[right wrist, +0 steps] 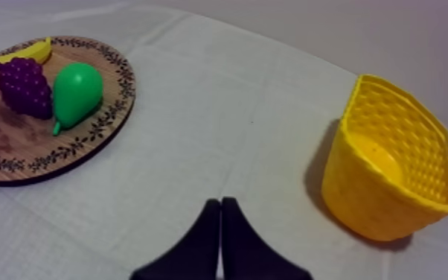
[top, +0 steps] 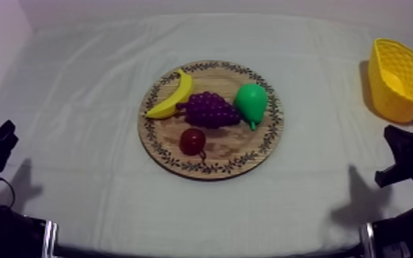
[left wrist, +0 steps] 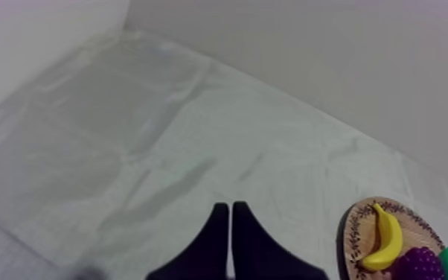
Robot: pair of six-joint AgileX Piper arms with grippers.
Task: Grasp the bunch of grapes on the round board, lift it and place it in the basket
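Left gripper [left wrist: 230, 210] and right gripper [right wrist: 221, 204]: fingers pressed together, empty. Grapes [top: 211, 110] on board [top: 231, 155], seemingly touching banana [top: 175, 97].

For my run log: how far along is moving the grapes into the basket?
Done: nothing yet; the purple bunch of grapes lies on the round wooden board, between the yellow banana and the green pear. In hand: nothing; the left gripper and right gripper are shut, apart from the board. Left: grasp, lift, drop into the yellow basket.
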